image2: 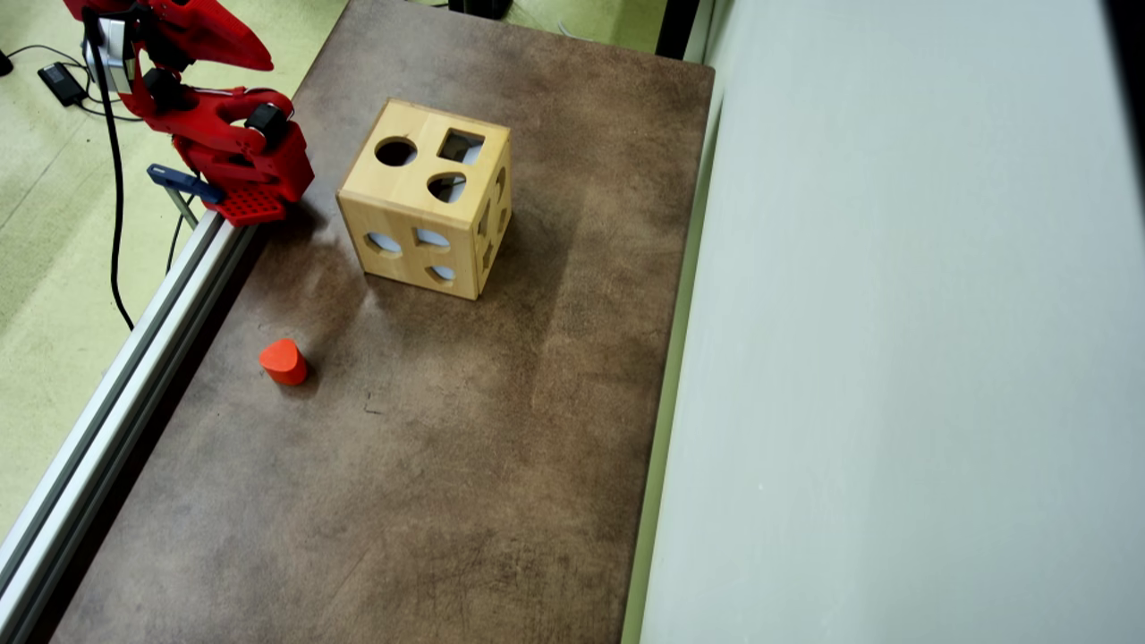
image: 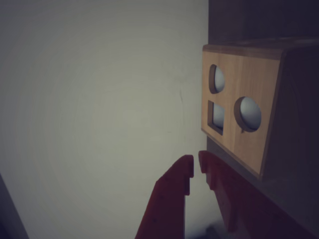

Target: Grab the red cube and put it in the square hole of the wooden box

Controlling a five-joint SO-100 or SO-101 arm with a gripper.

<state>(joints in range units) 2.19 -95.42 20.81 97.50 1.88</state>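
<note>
The red cube shows only in the overhead view; probably light, rigid wood, best pinched across flat faces. The claw (image: 196,167) is nearly pressed together, empty.

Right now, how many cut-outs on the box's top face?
3 on the wooden box top in the overhead view: a round hole at left, the square hole at right, a teardrop hole nearer the front edge. None hidden there.

The pale wooden box (image2: 428,201) stands upright on the brown table, its square hole (image2: 461,146) (dark, empty) facing up.
</note>
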